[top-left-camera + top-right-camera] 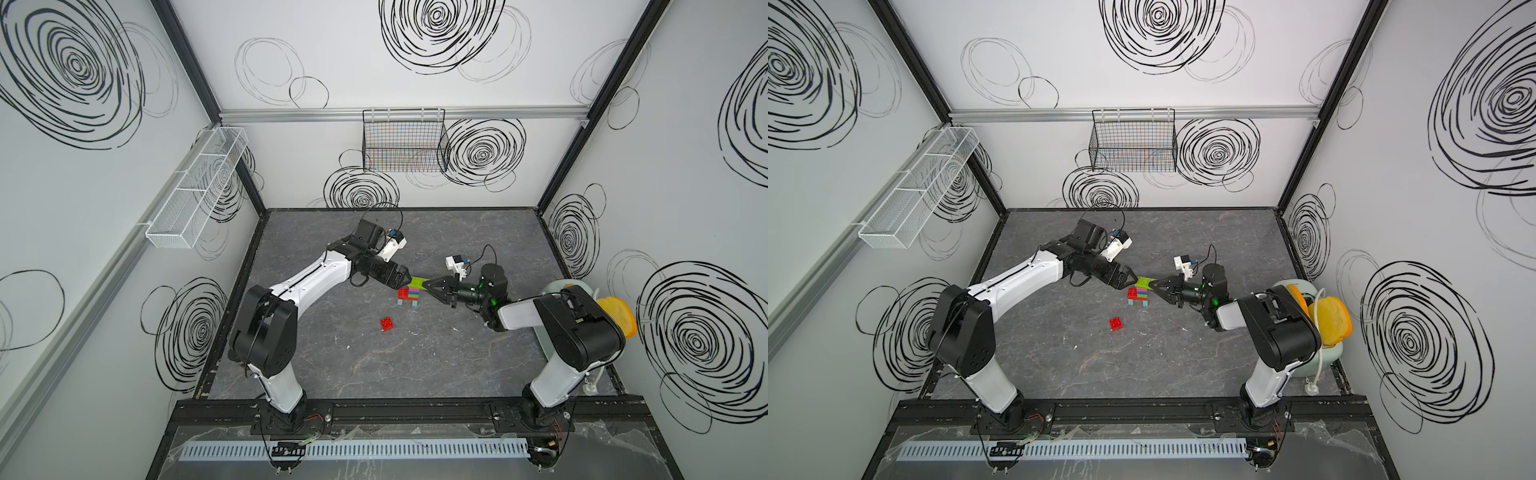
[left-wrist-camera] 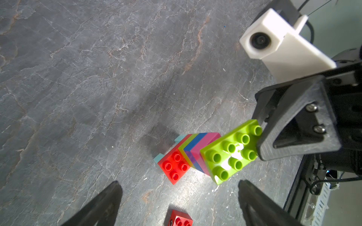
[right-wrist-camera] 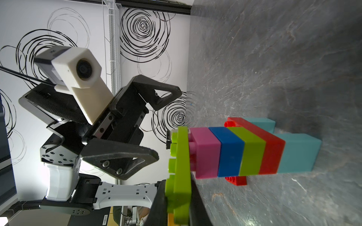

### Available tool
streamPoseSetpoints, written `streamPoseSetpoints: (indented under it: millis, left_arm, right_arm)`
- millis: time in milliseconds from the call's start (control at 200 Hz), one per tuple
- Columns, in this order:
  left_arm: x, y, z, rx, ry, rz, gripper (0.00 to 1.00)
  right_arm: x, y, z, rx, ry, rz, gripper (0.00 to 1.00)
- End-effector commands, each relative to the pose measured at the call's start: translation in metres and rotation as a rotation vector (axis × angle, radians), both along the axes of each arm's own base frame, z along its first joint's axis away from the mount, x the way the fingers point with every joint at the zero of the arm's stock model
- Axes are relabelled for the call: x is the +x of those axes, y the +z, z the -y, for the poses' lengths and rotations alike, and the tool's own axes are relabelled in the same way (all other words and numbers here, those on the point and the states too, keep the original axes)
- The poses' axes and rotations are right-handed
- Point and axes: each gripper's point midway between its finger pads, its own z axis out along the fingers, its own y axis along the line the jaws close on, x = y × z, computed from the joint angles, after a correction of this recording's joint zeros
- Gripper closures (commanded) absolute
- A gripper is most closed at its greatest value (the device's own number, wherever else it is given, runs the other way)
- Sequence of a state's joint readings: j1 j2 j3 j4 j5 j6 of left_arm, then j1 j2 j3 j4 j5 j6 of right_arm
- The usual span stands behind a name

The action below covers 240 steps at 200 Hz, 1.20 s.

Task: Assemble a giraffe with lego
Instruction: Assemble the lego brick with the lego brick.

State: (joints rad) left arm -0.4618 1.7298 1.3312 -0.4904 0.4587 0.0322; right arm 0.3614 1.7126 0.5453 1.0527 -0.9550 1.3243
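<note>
While the giraffe [image 1: 409,294] stands on grey veined tabletop [image 1: 415,365] — swirl-marked walls [image 1: 332,50] flank it.

No legible text; perhaps a blurred barcode sticker [image 3: 105,217] on dark equipment.

A loose brick [image 1: 387,323] lies apart, before the giraffe [image 1: 409,294].

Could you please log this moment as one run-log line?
left hand: open, near stack | right hand: shut on lime brick atop stack | loose: red brick
</note>
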Motion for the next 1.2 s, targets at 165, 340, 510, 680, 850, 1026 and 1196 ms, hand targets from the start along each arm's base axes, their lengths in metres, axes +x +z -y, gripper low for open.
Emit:
streamPoseSetpoints:
  millis: [165,340,510,680,850,1026,1196]
  left_arm:
    - [0.002,0.0,0.01,-0.019,-0.025,0.01,0.03]
    - [0.004,-0.001,0.014,-0.018,-0.025,-0.001,0.04]
    - [0.006,0.003,0.021,-0.023,-0.034,-0.005,0.04]
    - [0.009,0.005,0.027,-0.039,-0.039,-0.023,0.05]
    - [0.014,0.003,0.035,-0.041,-0.046,-0.037,0.06]
    - [0.02,-0.014,0.035,-0.009,-0.034,-0.068,0.11]
    - [0.019,-0.037,0.03,0.039,-0.009,-0.103,0.16]
  right_arm:
    - [-0.001,-0.015,0.006,-0.074,0.066,-0.091,1.0]
    - [0.0,-0.025,0.014,-0.088,0.043,-0.122,1.0]
    - [-0.007,-0.046,0.015,-0.094,0.036,-0.176,1.0]
    - [-0.013,-0.07,0.019,-0.111,0.032,-0.249,1.0]
    - [-0.016,-0.081,0.022,-0.123,0.026,-0.284,1.0]
    - [-0.016,-0.08,0.023,-0.126,0.022,-0.287,1.0]
    - [-0.015,-0.076,0.022,-0.126,0.021,-0.281,1.0]
